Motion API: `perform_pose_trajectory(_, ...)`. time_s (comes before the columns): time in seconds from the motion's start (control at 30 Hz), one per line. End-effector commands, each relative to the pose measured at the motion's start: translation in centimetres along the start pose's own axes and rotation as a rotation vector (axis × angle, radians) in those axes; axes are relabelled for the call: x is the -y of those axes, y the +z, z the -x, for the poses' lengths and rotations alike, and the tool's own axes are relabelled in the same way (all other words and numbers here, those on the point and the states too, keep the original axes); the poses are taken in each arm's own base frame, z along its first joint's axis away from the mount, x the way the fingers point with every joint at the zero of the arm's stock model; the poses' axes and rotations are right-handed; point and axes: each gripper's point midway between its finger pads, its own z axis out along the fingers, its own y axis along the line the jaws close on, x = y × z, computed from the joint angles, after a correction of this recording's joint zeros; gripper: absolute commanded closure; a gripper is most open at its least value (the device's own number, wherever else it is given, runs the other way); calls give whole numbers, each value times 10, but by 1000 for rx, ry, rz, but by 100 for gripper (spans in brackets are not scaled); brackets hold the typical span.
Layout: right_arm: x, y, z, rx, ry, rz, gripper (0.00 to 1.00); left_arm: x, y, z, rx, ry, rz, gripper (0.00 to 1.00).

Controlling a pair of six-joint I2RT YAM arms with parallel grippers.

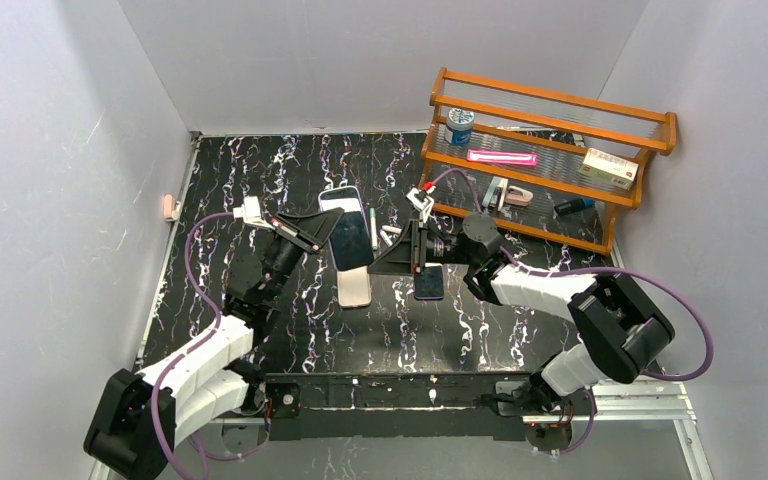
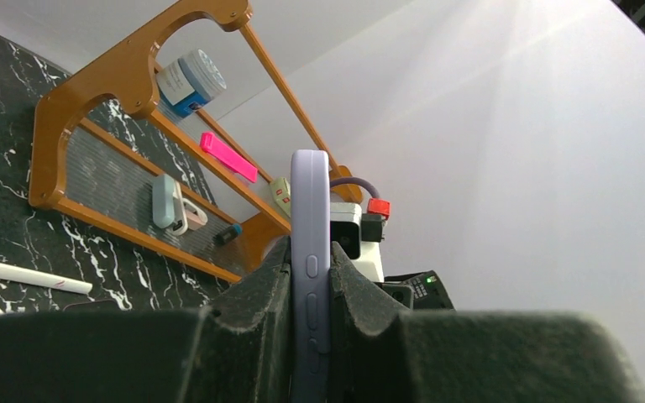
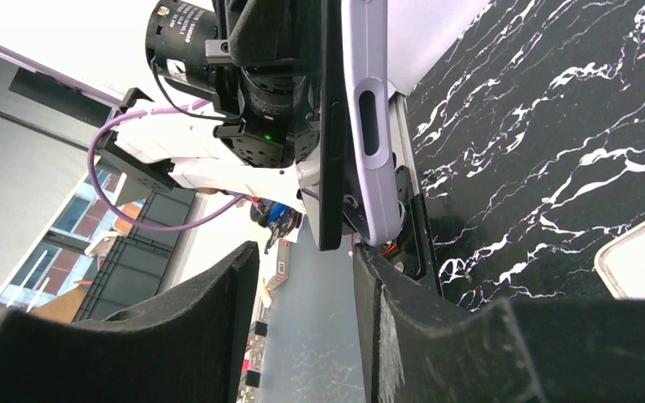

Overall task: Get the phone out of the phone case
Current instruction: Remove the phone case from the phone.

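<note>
L hand [image 2: 311,290] pinched case [image 2: 311,193] w/ phone [image 3: 329,126], left of rack [image 1: 550,160]; R hand [image 3: 306,260] spread by its edge. Print on rack unreadable.

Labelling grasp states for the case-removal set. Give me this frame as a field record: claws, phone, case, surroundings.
left claw: shut on the lilac phone case, clamped across front and back
right claw: open, fingers flanking the phone's near end, not clamped
dark phone: not yet out of the case; near end appears lifted slightly away from it
surface: black marbled table
background: orange wooden shelf holding small items
</note>
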Motion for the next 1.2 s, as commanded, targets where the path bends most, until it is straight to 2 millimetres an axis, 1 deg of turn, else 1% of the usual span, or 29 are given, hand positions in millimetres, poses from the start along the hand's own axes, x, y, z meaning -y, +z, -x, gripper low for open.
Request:
perform_pose_trajectory(0.0, -25, 5, 32, 84, -128, 79, 47, 55, -7, 9, 5, -71, -182, 100)
perform_pose_trajectory(0.07, -30, 6, 35, 85, -146, 95, 49, 52, -9, 6, -9, -73, -177, 100)
perform_pose_trajectory(0.2, -42, 8, 44, 90, -190, 118, 51, 39, -11, -5, -46, -68, -152, 100)
perform_pose_trajectory(0.37, -47, 9, 53, 96, -203, 113, 52, 33, -14, -21, -118, -4, -155, 100)
perform_pose_trajectory(0.53, -45, 9, 60, 106, -208, 100, 52, 31, -14, -33, -188, 31, -166, 100)
perform_pose_trajectory(0.63, -41, 8, 63, 112, -219, 90, 52, 32, -14, -36, -210, 40, -167, 100)
perform_pose_trajectory(0.77, -27, 5, 70, 142, -260, 38, 52, 35, -14, -36, -219, 24, -167, 100)
perform_pose_trajectory(0.83, -23, 2, 74, 163, -273, 28, 52, 34, -14, -37, -228, 20, -154, 100)
perform_pose_trajectory(0.9, -22, 1, 76, 172, -276, 33, 52, 32, -15, -37, -225, 9, -142, 100)
perform_pose_trajectory(1.0, -25, 3, 74, 154, -268, 65, 55, 29, -14, -37, -219, 8, -131, 100)
perform_pose_trajectory(1.07, -27, 4, 73, 146, -263, 87, 58, 30, -12, -37, -228, 11, -134, 100)
perform_pose_trajectory(1.17, -27, 5, 72, 140, -253, 103, 59, 34, -7, -44, -263, 23, -152, 100)
